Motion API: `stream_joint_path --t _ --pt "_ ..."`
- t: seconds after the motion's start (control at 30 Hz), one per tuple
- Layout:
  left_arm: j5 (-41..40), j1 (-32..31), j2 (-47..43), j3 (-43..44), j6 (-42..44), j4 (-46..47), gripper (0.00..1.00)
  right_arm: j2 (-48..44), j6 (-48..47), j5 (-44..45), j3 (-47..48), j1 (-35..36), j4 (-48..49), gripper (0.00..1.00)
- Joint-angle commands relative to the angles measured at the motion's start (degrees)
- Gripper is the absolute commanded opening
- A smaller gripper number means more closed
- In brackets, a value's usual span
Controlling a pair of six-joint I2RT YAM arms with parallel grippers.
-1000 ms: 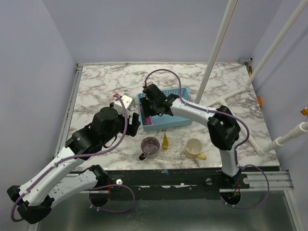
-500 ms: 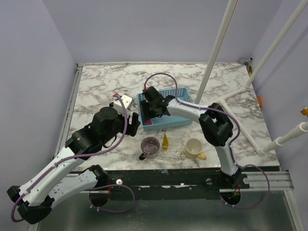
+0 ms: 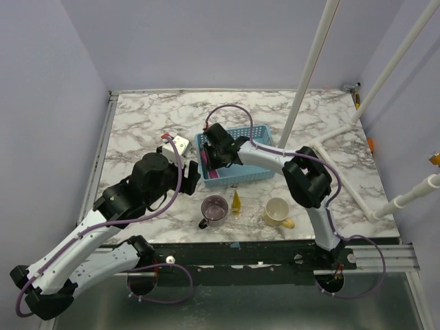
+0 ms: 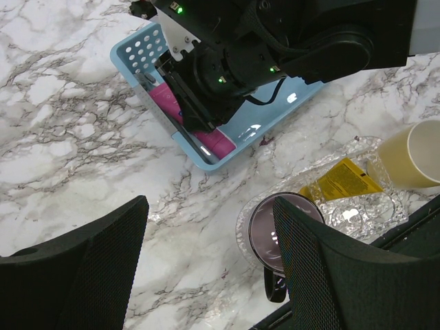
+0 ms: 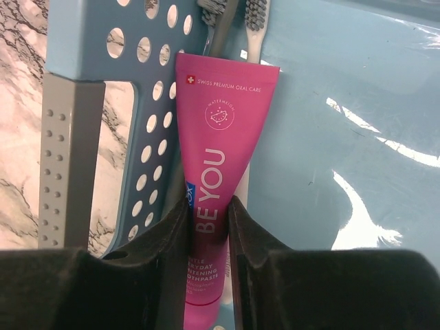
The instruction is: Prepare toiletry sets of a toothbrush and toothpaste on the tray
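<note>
Your right gripper (image 5: 207, 206) has its jaws drawn in narrow on the one pink tube (image 5: 220, 137), a dark finger (image 5: 172, 237) pressed against each side of its lower half. The tube lies flat on the tray floor, running straight ahead of the jaws. Just past its far end are two toothbrush heads (image 5: 256, 17), side by side, bristles showing. Immediately left of the jaws stands the perforated side wall of the single blue tray (image 5: 82, 41), and the tube lies along it; to the right of the jaws is bare tray floor. Your left gripper (image 4: 210, 206) hangs above the marble table (image 4: 62, 103) with its jaws wide apart and nothing between them. The tray is well ahead of those jaws. The purple mug (image 4: 278, 227) sits just beneath the right finger. Further right is the one yellow tube (image 4: 340, 182), in a clear holder outside the tray, and the cream mug (image 4: 412, 155) stands beyond it. That makes two tubes, two brush heads, two mugs and one tray.
</note>
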Motion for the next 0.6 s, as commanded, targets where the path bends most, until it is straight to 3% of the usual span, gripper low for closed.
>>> stream_joint_path --t 0.0,0.33,0.57 --pt "-1.03 0.32 -0.37 0.33 -0.13 -0.40 0.74 -2.38 -0.22 0.65 0.16 -0.22 0.77 0.22" --pt "-1.80 0.32 -0.35 0.21 -0.22 -0.31 0.74 -12.54 -0.88 8.49 -2.77 -0.29 1.07 0.22" --pt "-1.73 0.32 -0.47 0.04 -0.39 0.12 0.74 -19.61 0.58 7.61 -5.80 -0.24 2.04 0.22"
